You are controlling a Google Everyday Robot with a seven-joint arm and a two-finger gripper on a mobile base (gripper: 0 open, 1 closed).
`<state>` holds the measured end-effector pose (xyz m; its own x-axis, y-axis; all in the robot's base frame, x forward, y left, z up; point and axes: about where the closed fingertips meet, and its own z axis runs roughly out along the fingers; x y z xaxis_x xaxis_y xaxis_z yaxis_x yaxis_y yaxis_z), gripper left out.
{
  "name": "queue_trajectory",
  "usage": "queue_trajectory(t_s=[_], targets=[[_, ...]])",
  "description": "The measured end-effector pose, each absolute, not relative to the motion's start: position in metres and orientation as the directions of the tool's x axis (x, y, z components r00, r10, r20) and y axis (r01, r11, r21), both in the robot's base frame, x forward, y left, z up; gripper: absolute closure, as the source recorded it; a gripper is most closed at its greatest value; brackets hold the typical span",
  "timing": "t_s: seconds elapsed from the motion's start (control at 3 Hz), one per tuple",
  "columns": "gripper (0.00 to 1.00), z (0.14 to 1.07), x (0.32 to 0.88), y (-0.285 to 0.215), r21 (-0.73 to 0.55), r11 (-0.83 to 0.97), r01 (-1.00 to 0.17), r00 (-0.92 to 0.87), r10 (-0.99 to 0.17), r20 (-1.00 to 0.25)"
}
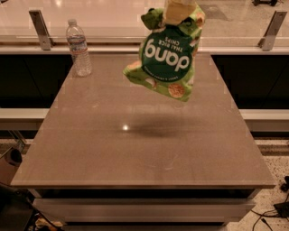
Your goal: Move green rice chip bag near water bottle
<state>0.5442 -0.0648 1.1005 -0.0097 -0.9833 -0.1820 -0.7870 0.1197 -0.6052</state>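
Observation:
The green rice chip bag (pixel 168 57) hangs upside down in the air above the middle of the table, its dark-green "dang" label facing me. My gripper (pixel 179 10) is at the top edge of the view, shut on the bag's upper end. The bag casts a shadow on the tabletop below it. The water bottle (pixel 78 47) stands upright at the table's far left corner, well to the left of the bag.
The brown table (pixel 135 149) has a drop-off at its front and sides. A pale counter with two metal brackets (pixel 39 29) runs behind it. No soda can shows in this view.

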Motion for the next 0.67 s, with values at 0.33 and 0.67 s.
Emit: queue_trajectory(t_s=[0.33, 0.67], targets=[[1.0, 1.109, 0.577, -0.035, -0.642, 0.086, -0.762, 0.04, -0.983, -0.179], [1.0, 1.102, 0.612, -0.018, -0.649, 0.081, -0.757, 0.063, -0.979, -0.196]])
